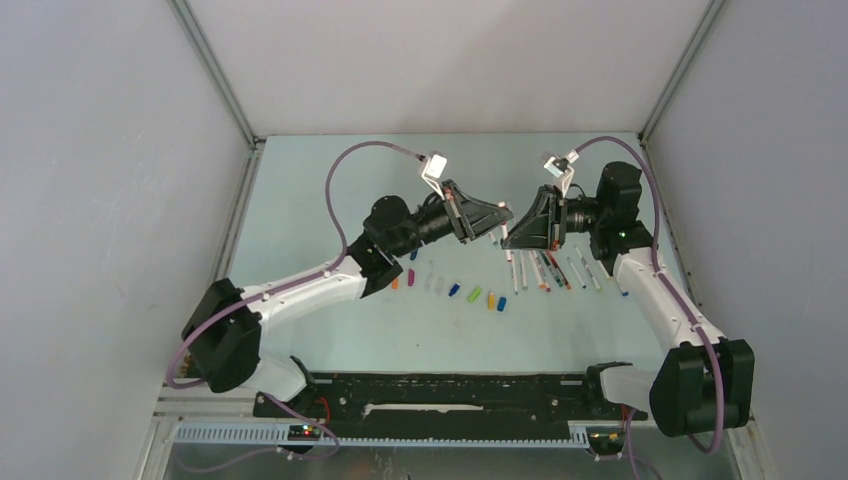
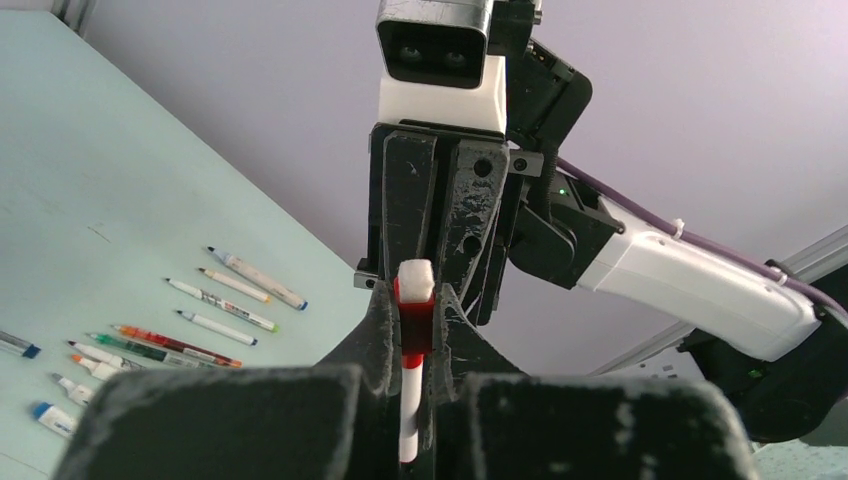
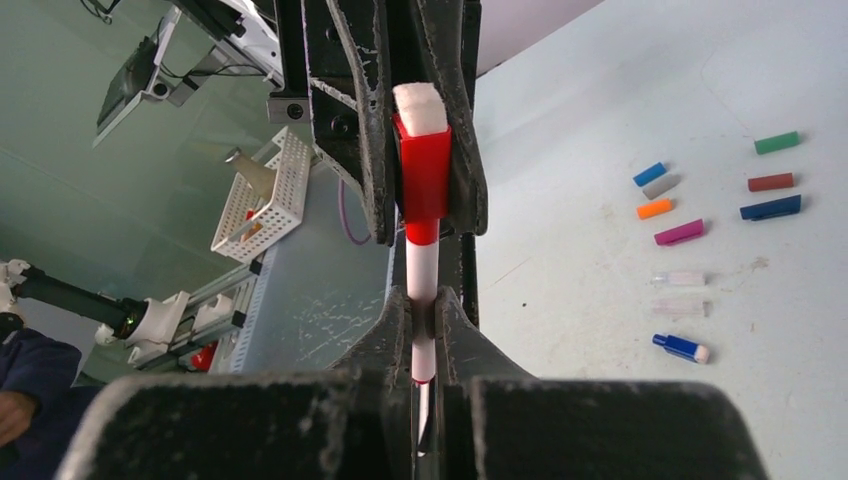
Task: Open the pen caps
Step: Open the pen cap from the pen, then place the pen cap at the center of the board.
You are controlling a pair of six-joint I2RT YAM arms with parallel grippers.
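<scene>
A pen with a red cap point(image 2: 415, 325) and a white barrel point(image 3: 421, 285) is held in mid-air between the two grippers above the table's centre. My left gripper point(image 1: 496, 232) point(image 2: 415, 320) is shut on the red cap. Facing it, my right gripper point(image 1: 509, 241) point(image 3: 422, 325) is shut on the white barrel just below the cap. The cap is on the pen. Several loose caps point(image 1: 474, 294) point(image 3: 679, 232) lie in a row on the table, blue, orange, magenta, green and clear. Several uncapped pens point(image 1: 550, 270) point(image 2: 222, 300) lie side by side to the right.
White walls enclose the pale green table point(image 1: 330, 190) on three sides. A black rail point(image 1: 450, 405) runs along the near edge between the arm bases. Outside the cell, a white mesh basket point(image 3: 265, 195) shows in the right wrist view.
</scene>
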